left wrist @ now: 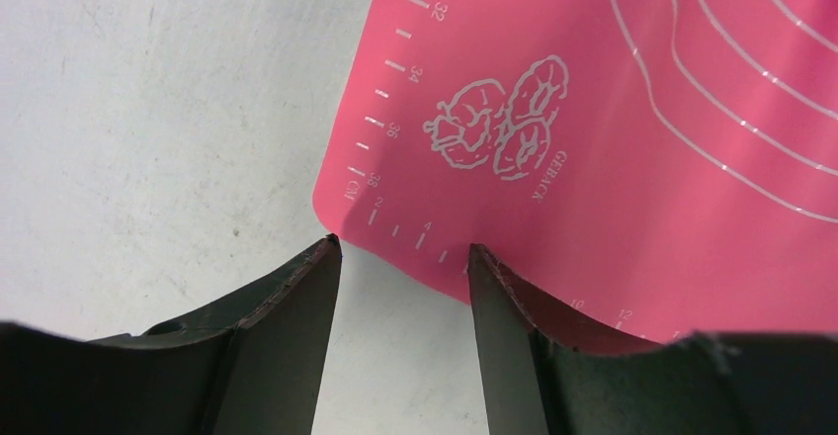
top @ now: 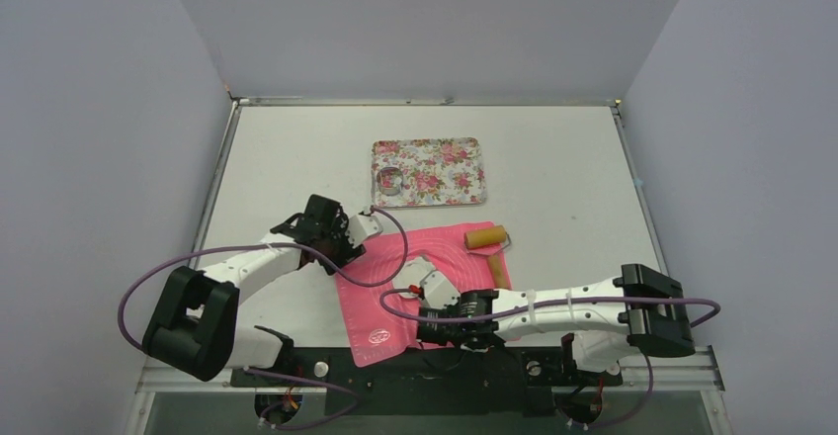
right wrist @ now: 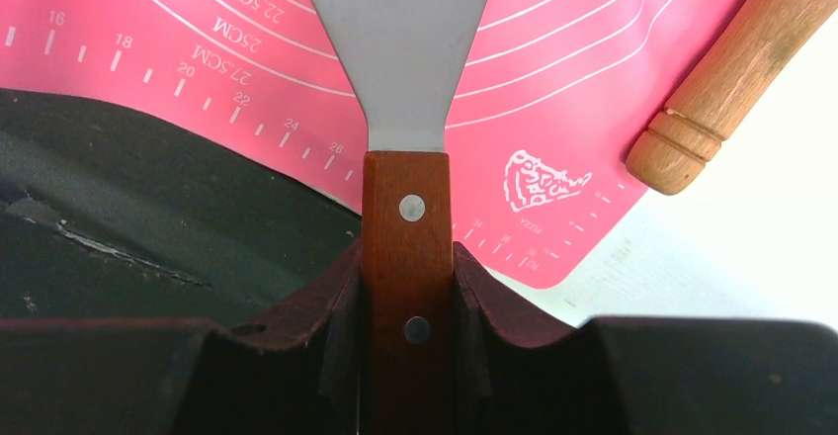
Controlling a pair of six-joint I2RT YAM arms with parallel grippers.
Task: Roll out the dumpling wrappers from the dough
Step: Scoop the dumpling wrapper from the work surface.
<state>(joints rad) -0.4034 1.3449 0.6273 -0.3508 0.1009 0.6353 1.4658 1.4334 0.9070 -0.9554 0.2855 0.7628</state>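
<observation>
Pink mat (left wrist: 613,158): right gripper (right wrist: 405,255) clamps spatula (right wrist: 406,183), blade (right wrist: 395,49) cut off; left gripper (left wrist: 400,249) parted.

A lab test cell: bare walls (top: 99,109) enclose a white table (top: 553,138).

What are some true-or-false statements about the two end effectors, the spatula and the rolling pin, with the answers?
1. The right end effector is shut on the spatula by its wooden handle. True.
2. The left end effector grips the rolling pin. False: it is open, its fingers either side of a corner of the pink mat.
3. The rolling pin lies in the floral tray. False: it lies at the mat's right edge, nearer than the tray.
4. The spatula's metal blade is over the pink mat. True.
</observation>
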